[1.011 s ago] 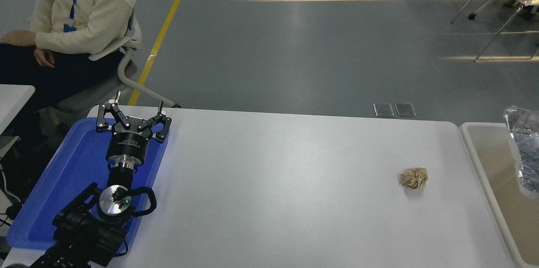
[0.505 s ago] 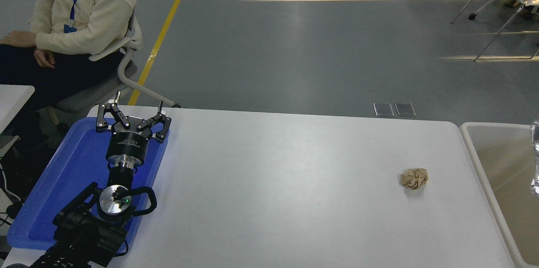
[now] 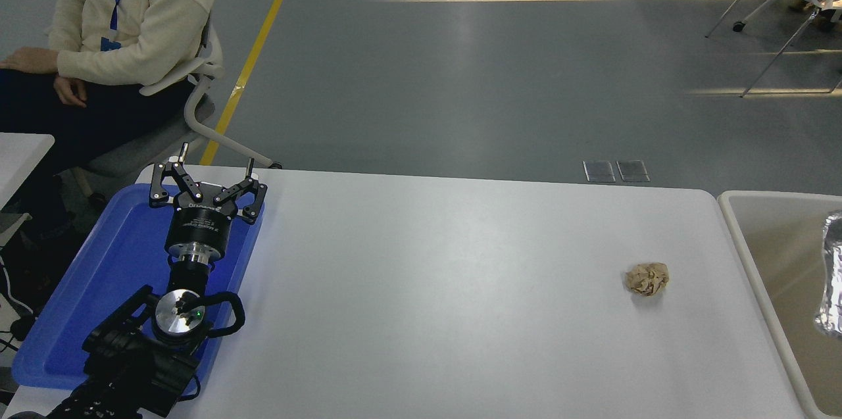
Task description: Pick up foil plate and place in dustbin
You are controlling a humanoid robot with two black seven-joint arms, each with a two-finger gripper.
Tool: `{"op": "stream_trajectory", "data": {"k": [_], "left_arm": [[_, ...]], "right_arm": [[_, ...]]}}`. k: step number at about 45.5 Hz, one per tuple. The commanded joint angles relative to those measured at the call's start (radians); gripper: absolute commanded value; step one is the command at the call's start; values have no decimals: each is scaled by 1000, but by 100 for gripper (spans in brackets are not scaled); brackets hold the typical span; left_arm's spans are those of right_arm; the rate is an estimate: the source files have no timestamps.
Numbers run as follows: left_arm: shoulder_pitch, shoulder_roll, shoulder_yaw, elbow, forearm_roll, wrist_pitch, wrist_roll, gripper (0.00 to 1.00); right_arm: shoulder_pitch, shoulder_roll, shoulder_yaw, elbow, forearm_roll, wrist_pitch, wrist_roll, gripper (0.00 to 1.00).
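Observation:
The foil plate, shiny and crinkled, hangs at the picture's right edge over the dustbin, partly cut off by the frame. The dustbin has an off-white rim and beige inner walls and stands against the table's right end. My right gripper holds the foil plate. My right arm is out of view. My left gripper is open and empty, parked over the blue tray at the lower left.
A small crumpled tan paper ball lies on the white table near its right end. A person in a cream sweater sits on a chair beyond the far left corner.
The foil plate, first seen large and high at the right edge, slid right and dropped lower; it now looks smaller and is held over the dustbin. The left arm has not moved.

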Motion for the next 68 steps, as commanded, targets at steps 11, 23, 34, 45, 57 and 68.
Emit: {"op": "stream_trajectory", "data": {"k": [11, 23, 34, 45, 57, 68], "left_arm": [[0, 0, 0, 0, 0, 0, 0, 100], [0, 0, 0, 0, 0, 0, 1, 100], [0, 0, 0, 0, 0, 0, 0, 100], [0, 0, 0, 0, 0, 0, 0, 100], [0, 0, 0, 0, 0, 0, 0, 100], [0, 0, 0, 0, 0, 0, 0, 100]], "right_arm": [[-62, 55, 8, -31, 3, -106, 5, 73], [-57, 56, 8, -30, 4, -106, 5, 81], [-31, 72, 8, -30, 19, -103, 5, 81], [1, 96, 44, -31, 111, -100, -3, 96], [29, 141, 159, -56, 234, -106, -8, 96], [35, 153, 280, -47, 272, -103, -35, 99]]}}
